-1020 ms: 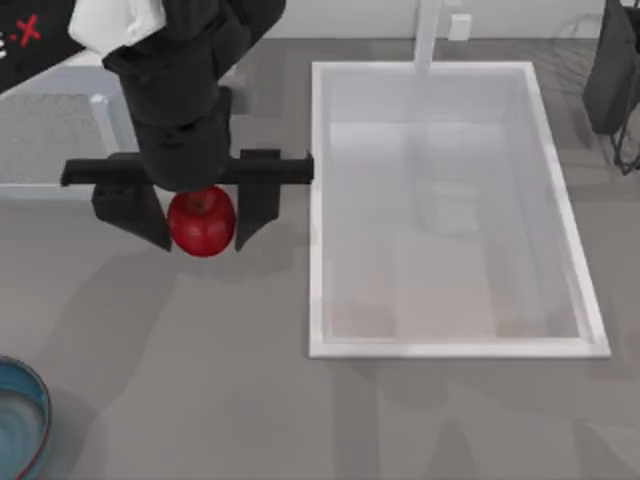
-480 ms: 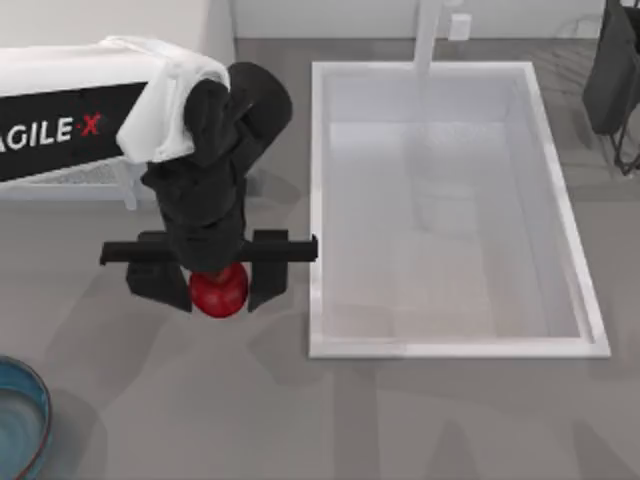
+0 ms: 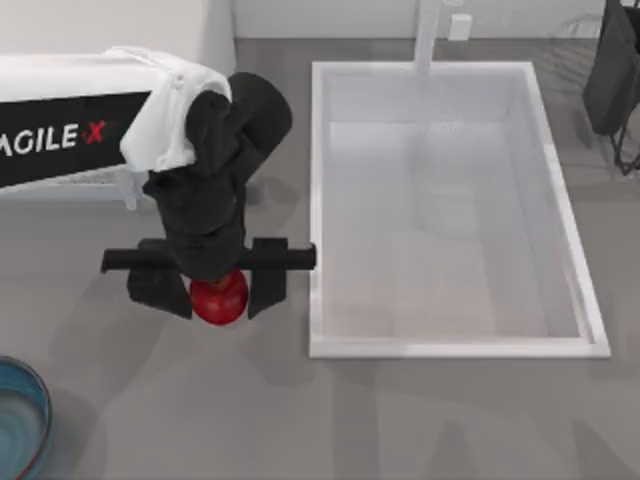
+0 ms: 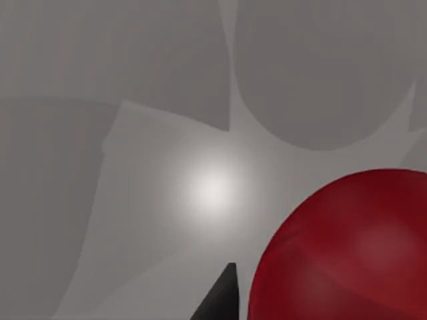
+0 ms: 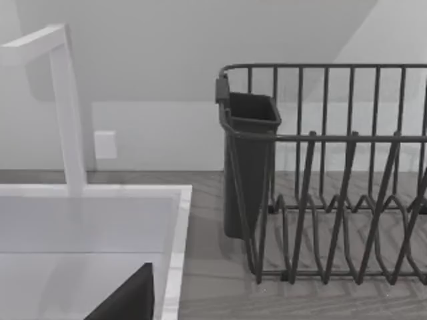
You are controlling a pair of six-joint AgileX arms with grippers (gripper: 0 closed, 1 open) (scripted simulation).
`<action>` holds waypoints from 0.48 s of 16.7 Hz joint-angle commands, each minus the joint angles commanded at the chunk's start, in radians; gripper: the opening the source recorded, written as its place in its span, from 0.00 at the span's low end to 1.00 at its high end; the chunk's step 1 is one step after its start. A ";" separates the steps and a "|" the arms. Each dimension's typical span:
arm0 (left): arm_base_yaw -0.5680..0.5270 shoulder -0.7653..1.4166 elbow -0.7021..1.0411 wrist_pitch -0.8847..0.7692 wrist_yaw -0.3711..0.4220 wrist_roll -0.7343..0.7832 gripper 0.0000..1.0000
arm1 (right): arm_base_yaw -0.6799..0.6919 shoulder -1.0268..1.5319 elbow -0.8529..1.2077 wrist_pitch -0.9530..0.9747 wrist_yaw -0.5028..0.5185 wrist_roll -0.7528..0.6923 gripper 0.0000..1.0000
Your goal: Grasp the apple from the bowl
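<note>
Top view has the apple (image 3: 218, 298) sitting between the two dark fingers of the left claw (image 3: 218, 292), pinched on both flanks, over bare counter (image 3: 420, 420) just left of the white sink (image 3: 315, 200). The left wrist view agrees: red fruit (image 4: 347, 247) bulging right up close, one black fingertip (image 4: 223, 297) beside it, grey counter below. The bowl (image 3: 22, 418) sits well apart, down at the lower-left corner, its blue inside showing no fruit. So the grasp looks done: apple out of the bowl and in the claw's grip. What is left, if anything, is simply to keep hold; whether the apple hangs above the counter or rests on it cannot be told. The right arm (image 3: 612, 70) is out of the top view, its wrist camera facing the dish rack (image 5: 333, 200); whether its claw is spread cannot be told.
</note>
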 joint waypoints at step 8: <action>0.000 0.000 0.000 0.000 0.000 0.000 0.83 | 0.000 0.000 0.000 0.000 0.000 0.000 1.00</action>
